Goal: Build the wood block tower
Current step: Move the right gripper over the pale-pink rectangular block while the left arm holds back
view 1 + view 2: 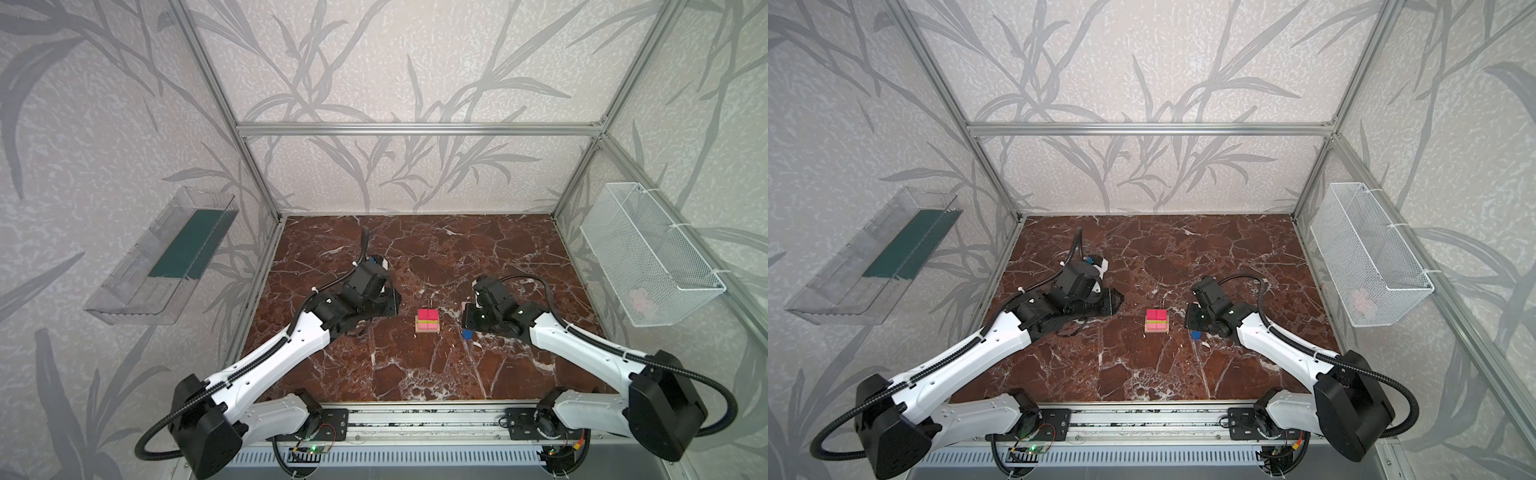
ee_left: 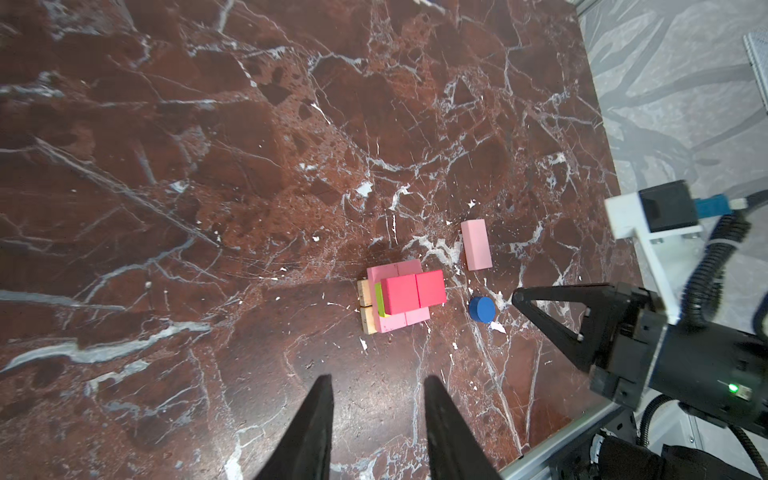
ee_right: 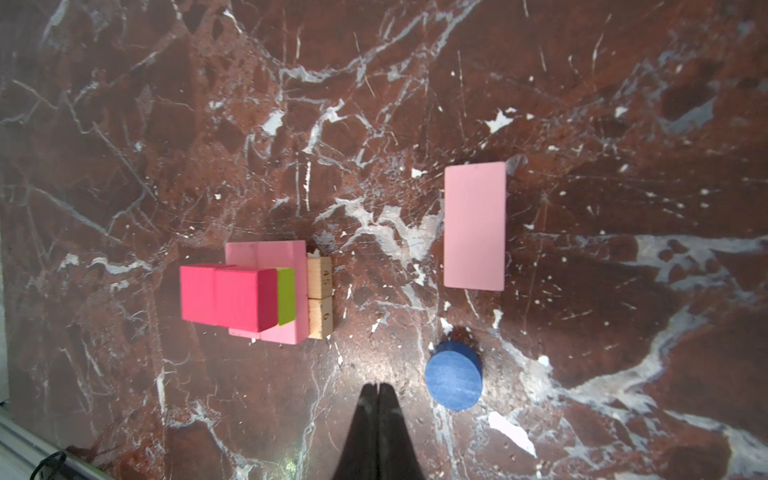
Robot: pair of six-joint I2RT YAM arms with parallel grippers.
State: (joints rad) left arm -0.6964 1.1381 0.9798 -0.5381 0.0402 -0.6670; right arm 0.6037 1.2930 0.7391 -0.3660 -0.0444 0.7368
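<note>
so the tower [image 1: 428, 322] sits mid-way across the marble top [image 1: 436, 257], between both arms: two tan bars [image 3: 320, 297] at the bottom, pink bars [image 3: 270, 253] across them, then a lime-green bar [image 3: 286, 295] and two red cubes [image 3: 228, 293] on top. the blue disc [image 3: 454, 380] lies flat just right of the tower on the near side, and a loose pink bar [image 3: 475, 226] lies right of the tower, farther back. we see the left gripper [image 2: 378, 380] left of the tower, fingers spread with nothing between them. the right gripper [image 3: 379, 388] is pinched fully together and empty, near the disc.
</note>
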